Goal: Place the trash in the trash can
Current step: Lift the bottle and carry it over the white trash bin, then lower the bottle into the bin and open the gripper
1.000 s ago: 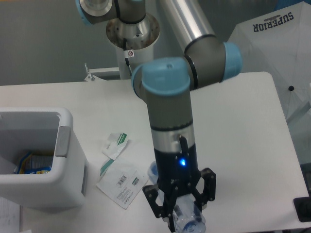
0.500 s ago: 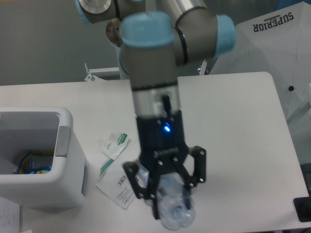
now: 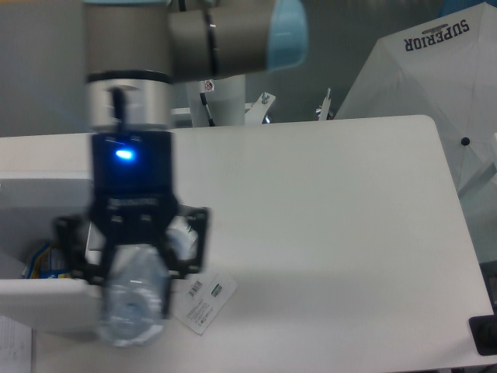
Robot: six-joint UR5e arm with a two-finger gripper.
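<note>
My gripper is shut on the crushed clear plastic bottle, which hangs lifted above the right side of the white trash can. The arm and bottle hide the right part of the bin. The flat white pouch with the barcode label lies on the table just right of the bottle. A corner of the small white-and-green wrapper peeks out behind the gripper's right finger. Blue and yellow packaging shows inside the bin.
A white fabric cover printed SUPERIOR stands past the table's right edge. The robot base column is at the back. A dark object sits at the lower right corner, and paper lies at the lower left.
The gripper has lifted the bottle off the table and carried it left, from the front centre to over the trash can's right side. The pouch and wrapper have stayed put.
</note>
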